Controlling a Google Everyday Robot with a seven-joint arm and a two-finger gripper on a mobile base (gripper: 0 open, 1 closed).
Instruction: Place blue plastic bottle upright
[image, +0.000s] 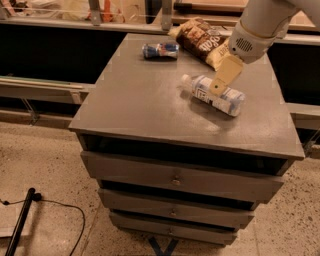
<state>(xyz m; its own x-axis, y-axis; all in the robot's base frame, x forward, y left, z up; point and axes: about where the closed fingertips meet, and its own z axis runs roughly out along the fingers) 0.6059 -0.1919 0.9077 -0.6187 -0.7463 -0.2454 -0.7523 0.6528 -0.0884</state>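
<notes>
On the top of the grey drawer cabinet (145, 115), the blue plastic bottle (228, 101) is seen lying on its side near the right edge, its cap turned to the left. The gripper (216, 88) is pointed down at the bottle's middle, and the arm is slanted down from the far right corner. Whether the gripper is open or closed cannot be told. A drink can (160, 50) and a snack bag (201, 40) are laid at the far edge.

Setting: an indoor test area of the lab or workshop type. Indicators:
- a grey cabinet (95, 150) with knobbed drawers (175, 177), standing alone on a speckled terrazzo floor (45, 165)
- a loose black cable (75, 212) lying on that floor
- a long dark counter (60, 24) behind
- sample items on the worktop (145, 100): bottle (227, 100) on its side, can (160, 50), snack bag (200, 40)
- the robot's claw (219, 85), over the bottle at the worktop's right rear
</notes>
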